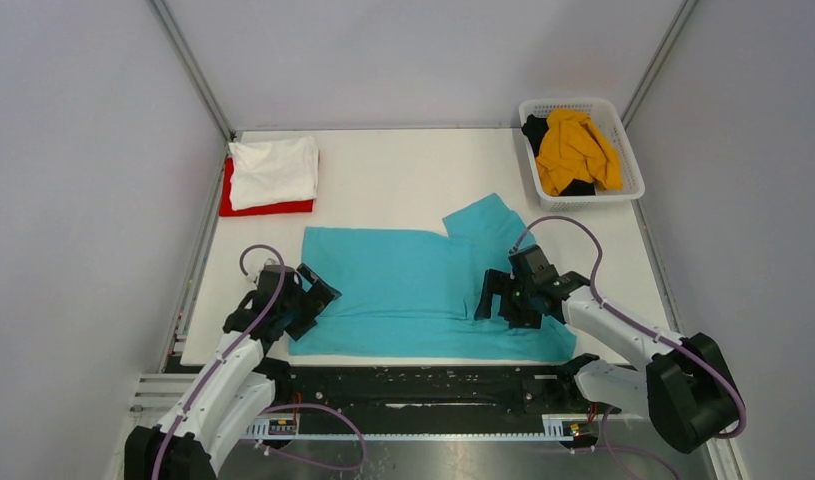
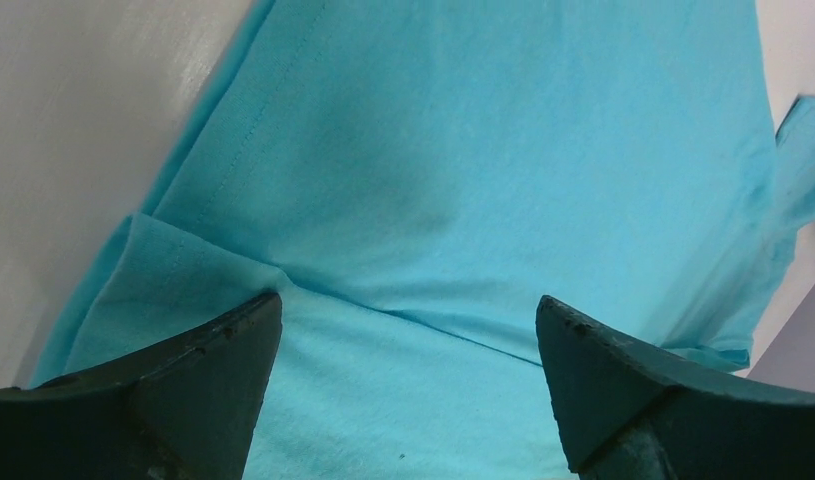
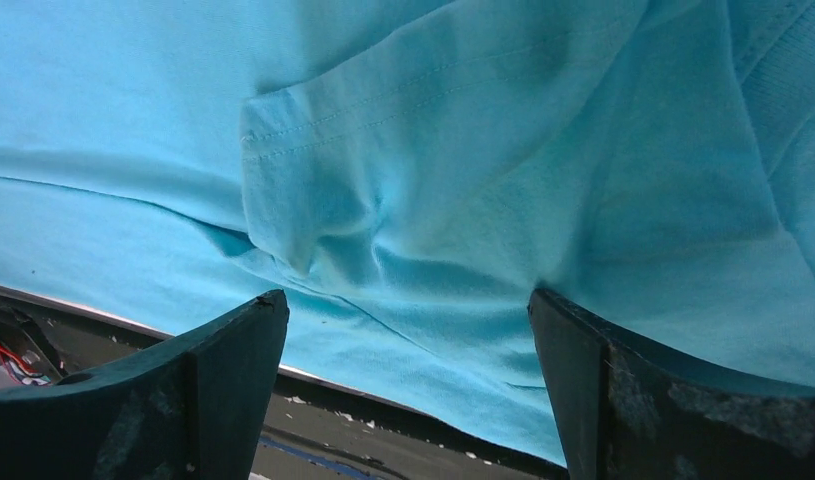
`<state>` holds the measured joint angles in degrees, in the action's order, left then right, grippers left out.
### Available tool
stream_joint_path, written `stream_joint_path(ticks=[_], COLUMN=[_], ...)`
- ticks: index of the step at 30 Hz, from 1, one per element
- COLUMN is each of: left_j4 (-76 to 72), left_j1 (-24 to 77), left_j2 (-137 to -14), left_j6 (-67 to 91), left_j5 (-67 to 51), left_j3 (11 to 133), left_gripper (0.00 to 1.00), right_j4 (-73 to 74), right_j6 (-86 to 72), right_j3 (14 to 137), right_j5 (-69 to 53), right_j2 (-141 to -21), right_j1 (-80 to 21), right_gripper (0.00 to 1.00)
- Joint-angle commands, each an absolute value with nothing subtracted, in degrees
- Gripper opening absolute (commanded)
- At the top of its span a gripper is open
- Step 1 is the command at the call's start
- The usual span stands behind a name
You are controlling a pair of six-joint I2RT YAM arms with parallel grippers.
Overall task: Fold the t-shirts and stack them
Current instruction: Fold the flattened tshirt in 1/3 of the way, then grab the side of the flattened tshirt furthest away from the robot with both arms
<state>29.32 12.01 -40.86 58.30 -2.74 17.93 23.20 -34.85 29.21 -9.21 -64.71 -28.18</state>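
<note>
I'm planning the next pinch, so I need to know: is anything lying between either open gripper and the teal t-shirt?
Nothing visible does. The left gripper and the right gripper both hang open directly over the teal t-shirt, with its own cloth showing between their fingers. The basket sits apart at the table's far right corner.
</note>
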Motion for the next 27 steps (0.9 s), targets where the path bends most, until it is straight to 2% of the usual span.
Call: stream_joint_path(ticks=[1,11,17,21,27], left_j4=[31.4,26.6,21.3,23.1,25.7], left_j1=[12.1,11.5,6.4,3.0,0.2], left_j2=[-41.8,-55.9,-74.9,-91.0,-106.1], left_j6=[58.0,50.6,44.0,39.6,37.4], left_j5=[-0.3,8.8,10.5,9.0,3.0], left_j3=[19.1,35.7,47.9,59.9,73.1], left_gripper=[0.99,0.99,0.99,0.91,0.85], right_j4=[31.4,22.2,19.1,19.1,19.1], right_j6=[-35.2,-32.7,-30.7,-29.6,-29.0], right_j3=[28.5,38.1,39.4,38.9,38.0], right_j5=[-6.9,-2.0,-0.3,-0.3,-1.2], right_j2=[-62.4,-60.7,-61.0,-61.4,-62.6], right_j1=[-28.7,-28.6,-28.6,-28.2,-27.2], right_gripper=[1.0,1.0,1.0,1.0,1.0])
